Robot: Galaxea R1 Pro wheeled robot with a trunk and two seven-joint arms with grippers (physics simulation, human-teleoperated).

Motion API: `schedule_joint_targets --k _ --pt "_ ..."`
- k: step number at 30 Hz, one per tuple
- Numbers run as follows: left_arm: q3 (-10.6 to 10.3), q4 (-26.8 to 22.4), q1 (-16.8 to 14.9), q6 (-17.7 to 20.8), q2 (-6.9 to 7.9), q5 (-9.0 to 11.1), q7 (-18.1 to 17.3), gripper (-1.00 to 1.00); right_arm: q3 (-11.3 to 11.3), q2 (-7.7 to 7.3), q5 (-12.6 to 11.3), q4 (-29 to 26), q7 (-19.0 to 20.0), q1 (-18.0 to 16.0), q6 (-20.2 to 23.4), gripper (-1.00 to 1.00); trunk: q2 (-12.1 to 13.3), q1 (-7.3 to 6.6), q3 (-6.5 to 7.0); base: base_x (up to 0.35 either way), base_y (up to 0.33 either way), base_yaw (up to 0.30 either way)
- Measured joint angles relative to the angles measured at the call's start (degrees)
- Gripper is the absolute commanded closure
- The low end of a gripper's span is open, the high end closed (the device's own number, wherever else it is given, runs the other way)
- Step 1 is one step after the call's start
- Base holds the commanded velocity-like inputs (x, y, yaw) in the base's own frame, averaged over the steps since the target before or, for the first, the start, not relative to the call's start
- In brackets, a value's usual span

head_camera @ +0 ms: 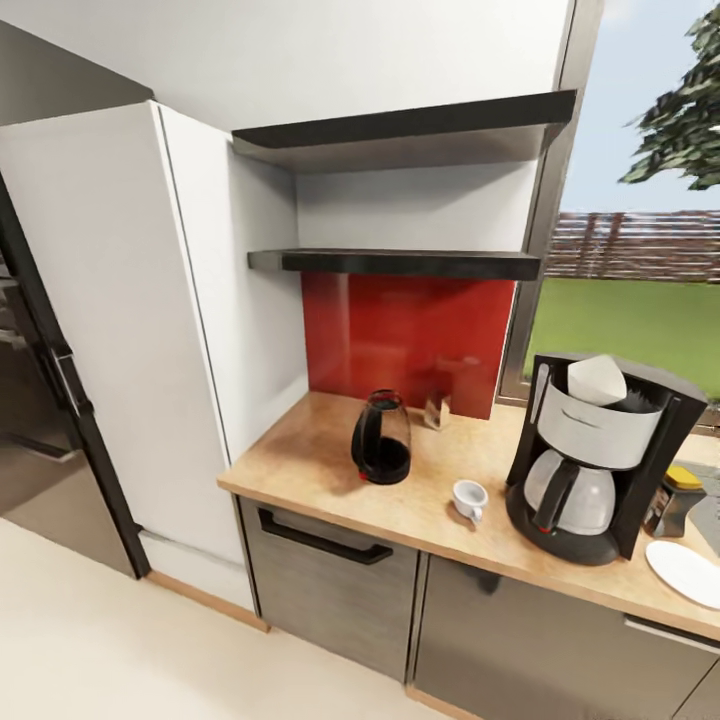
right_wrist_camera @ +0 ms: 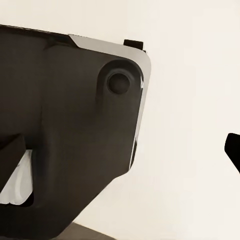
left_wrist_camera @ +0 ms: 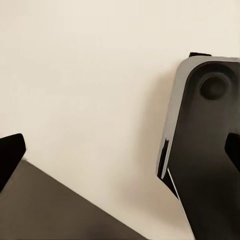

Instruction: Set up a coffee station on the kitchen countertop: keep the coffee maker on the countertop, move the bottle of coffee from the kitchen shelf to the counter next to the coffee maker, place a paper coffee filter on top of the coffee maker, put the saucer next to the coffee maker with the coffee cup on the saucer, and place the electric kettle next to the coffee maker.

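Head view: the wooden counter carries all visible station items. The coffee maker stands upright toward the right, a white paper filter resting in its top opening and a glass carafe seated in its base. The coffee cup sits directly on the counter just left of the coffee maker's base, apart from it and not on the saucer. The saucer, a white plate, lies at the right edge of the view, on the far side of the coffee maker from the cup. The electric kettle, black with a dark transparent body, stands upright well to the left of the cup. A small brown bottle of coffee stands against the red backsplash, behind and between kettle and cup. Two dark shelves hang above the backsplash. A yellow and black object beside the coffee maker's right side cannot be identified.

Left wrist view: the left tool points down at the pale floor beside the robot base; its dark fingertips show at opposite edges of the picture, spread wide with nothing between them.

Right wrist view: the right tool is likewise released, fingertips far apart over floor and base.
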Motion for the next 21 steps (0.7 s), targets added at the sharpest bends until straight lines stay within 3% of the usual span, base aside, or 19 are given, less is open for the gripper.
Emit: schedule_joint_targets --k 12,21 --pt "0.0 0.0 0.0 0.0 0.00 0.0 0.0 -1.00 0.0 0.00 -0.1 0.0 0.0 0.0 0.0 -1.00 0.0 0.01 0.00 0.138 0.298 -0.271" --pt "0.0 0.0 0.0 0.0 0.00 0.0 0.0 -1.00 0.0 0.00 -0.1 0.0 0.0 0.0 0.0 -1.00 0.0 0.02 0.00 0.030 0.219 -0.271"
